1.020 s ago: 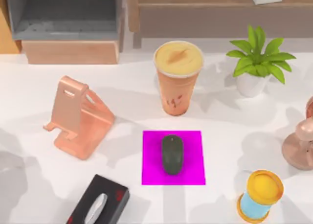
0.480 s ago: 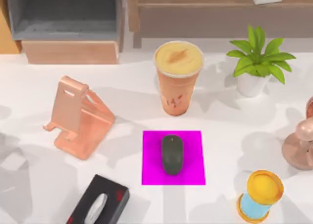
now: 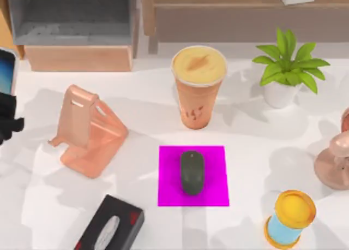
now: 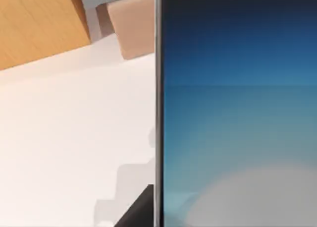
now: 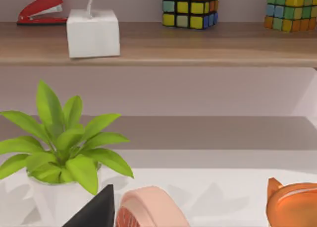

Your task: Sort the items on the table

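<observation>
Left pincer (image 3: pixel 4 119) gripping smartphone (image 3: pixel 5 71) upright

A pink stand (image 3: pixel 86 130) is being seen left of a magenta mat (image 3: pixel 193 176). A black tissue box (image 3: pixel 109 228) is lying at the near edge, a potted plant (image 3: pixel 287 70) far right, a yellow-topped jar (image 3: pixel 290 217) near right. A stapler (image 5: pixel 40 9) and cubes (image 5: pixel 190 1) are being kept on a shelf (image 5: pixel 198 43).

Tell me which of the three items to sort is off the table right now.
The slim blue-screened smartphone, held in the left gripper; the grey mouse and orange coffee cup rest.
</observation>
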Controlling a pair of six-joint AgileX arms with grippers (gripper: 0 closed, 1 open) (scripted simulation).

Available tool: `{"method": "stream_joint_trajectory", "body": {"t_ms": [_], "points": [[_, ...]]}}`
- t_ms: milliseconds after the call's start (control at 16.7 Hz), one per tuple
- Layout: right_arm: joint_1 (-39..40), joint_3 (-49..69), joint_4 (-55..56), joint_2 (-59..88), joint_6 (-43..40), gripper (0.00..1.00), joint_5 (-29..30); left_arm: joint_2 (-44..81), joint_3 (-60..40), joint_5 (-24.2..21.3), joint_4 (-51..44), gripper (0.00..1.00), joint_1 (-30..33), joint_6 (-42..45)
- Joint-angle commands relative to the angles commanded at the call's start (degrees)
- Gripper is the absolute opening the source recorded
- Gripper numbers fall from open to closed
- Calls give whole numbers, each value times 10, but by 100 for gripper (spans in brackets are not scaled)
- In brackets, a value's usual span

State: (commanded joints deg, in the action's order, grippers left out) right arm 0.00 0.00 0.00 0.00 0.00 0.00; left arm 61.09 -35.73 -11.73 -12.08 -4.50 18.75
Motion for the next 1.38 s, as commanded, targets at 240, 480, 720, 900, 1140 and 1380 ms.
{"method": "stream_joint_trajectory", "body": {"t_ms": [240, 480, 720, 900, 1140, 1380], "points": [[0, 0, 0, 0, 0, 100, 0, -89, 59, -35, 49, 0, 103, -69], [0, 0, 0, 0, 0, 100, 0, -117, 80, -46, 59, 0, 138, -91], [0, 0, 0, 0, 0, 100, 0, -115, 78, -45, 58, 0, 136, -89], [0, 0, 0, 0, 0, 100, 0, -110, 85, -42, 64, 0, 137, -86], [0, 0, 0, 0, 0, 100, 0, -83, 82, -37, 90, 0, 144, -95], [0, 0, 0, 0, 0, 100, 0, -29, 68, -30, 142, 0, 159, -113]]}}
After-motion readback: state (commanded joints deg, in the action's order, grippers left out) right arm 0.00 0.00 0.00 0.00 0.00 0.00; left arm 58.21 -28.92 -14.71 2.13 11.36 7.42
